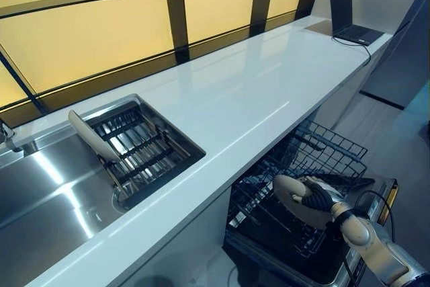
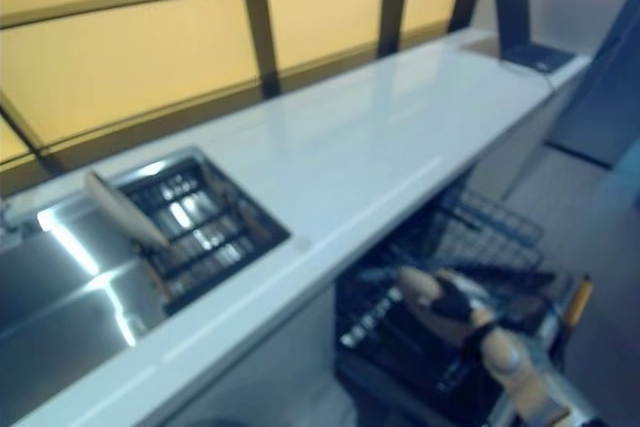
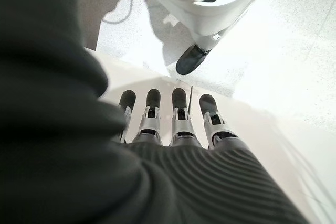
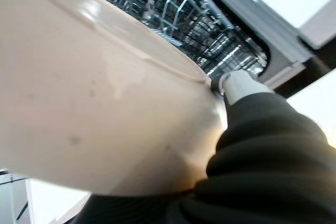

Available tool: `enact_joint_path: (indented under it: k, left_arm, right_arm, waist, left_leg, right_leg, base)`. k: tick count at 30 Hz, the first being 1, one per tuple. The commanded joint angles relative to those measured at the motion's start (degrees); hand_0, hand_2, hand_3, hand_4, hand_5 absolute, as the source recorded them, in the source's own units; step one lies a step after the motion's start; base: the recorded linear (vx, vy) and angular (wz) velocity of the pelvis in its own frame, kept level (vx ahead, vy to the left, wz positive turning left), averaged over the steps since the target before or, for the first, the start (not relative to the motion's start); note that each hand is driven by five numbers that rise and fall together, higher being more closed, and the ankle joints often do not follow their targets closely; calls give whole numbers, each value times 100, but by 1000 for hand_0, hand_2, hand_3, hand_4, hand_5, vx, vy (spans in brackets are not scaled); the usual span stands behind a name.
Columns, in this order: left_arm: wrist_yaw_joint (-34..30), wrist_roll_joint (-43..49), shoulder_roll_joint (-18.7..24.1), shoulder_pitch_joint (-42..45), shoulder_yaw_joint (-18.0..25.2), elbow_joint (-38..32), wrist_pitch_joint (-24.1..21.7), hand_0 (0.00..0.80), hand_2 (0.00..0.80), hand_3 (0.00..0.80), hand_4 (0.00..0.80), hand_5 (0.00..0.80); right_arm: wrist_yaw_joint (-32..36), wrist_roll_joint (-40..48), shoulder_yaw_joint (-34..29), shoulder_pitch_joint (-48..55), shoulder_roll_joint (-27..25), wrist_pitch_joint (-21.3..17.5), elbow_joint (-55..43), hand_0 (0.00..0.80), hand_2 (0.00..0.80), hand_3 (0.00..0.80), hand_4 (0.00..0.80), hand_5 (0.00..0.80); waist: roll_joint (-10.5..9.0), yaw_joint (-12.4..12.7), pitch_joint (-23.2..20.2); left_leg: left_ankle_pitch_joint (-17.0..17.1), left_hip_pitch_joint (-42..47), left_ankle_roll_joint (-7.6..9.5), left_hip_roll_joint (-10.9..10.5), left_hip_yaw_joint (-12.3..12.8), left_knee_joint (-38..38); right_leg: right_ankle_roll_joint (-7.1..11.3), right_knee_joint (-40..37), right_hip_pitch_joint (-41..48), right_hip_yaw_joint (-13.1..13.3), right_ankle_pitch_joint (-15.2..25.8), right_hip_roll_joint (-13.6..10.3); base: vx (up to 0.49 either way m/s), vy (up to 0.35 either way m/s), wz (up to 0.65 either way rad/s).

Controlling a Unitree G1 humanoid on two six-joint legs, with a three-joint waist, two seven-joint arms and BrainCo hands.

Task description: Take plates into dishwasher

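Observation:
My right hand [image 1: 317, 197] is shut on a cream plate [image 1: 287, 191], holding it tilted just above the pulled-out wire dishwasher rack [image 1: 322, 149] under the counter. In the right wrist view this plate [image 4: 94, 93] fills most of the picture, with the rack's tines [image 4: 173, 9] past its rim. A second cream plate [image 1: 91, 136] stands on edge in the drying rack [image 1: 144, 152] set in the sink. My left hand [image 3: 178, 121] shows only in its own wrist view, fingers straight and holding nothing, hanging over the floor.
A long white counter [image 1: 255, 92] runs from the steel sink [image 1: 47, 193] at the left to an open laptop [image 1: 349, 18] at the far right end. Yellow window panels with dark frames back the counter. The dishwasher door lies open below the rack.

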Motion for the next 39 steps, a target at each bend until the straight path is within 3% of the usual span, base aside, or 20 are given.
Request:
enact_joint_path:
  k: [1, 25, 39]
  left_arm:
    - [-38, 241, 211, -391, -244, 26, -2, 0, 0, 0, 0, 0]
    - [-171, 362, 289, -661, -425, -164, 129, 0, 0, 0, 0, 0]
    - [-216, 337, 337, -811, -568, -272, 137, 0, 0, 0, 0, 0]
  right_arm:
    - [-282, -172, 82, -570, 17, -109, -58, 800, 800, 800, 800, 800]
    - [-460, -514, 679, -1427, 401, 158, 991, 800, 800, 800, 800, 800]
    - [-594, -695, 934, -1964, 544, 375, 1728, 800, 800, 800, 800, 800]
  waist:
    - [-156, 142, -56]
    - [-149, 345, 147]
    - [-52, 451, 351]
  left_leg:
    - [-386, 42, -76, -26, -25, -20]
    - [-379, -99, -43, -102, -210, -20]
    - [-362, -232, -10, -168, -357, -20]
  right_leg:
    - [41, 471, -399, 87, -149, 45]
    - [47, 505, -558, -6, -104, 13]
    - [32, 633, -760, -76, -105, -45]
  base:
    - [3, -5, 9]
    - [-3, -3, 3]
    - [2, 0, 2]
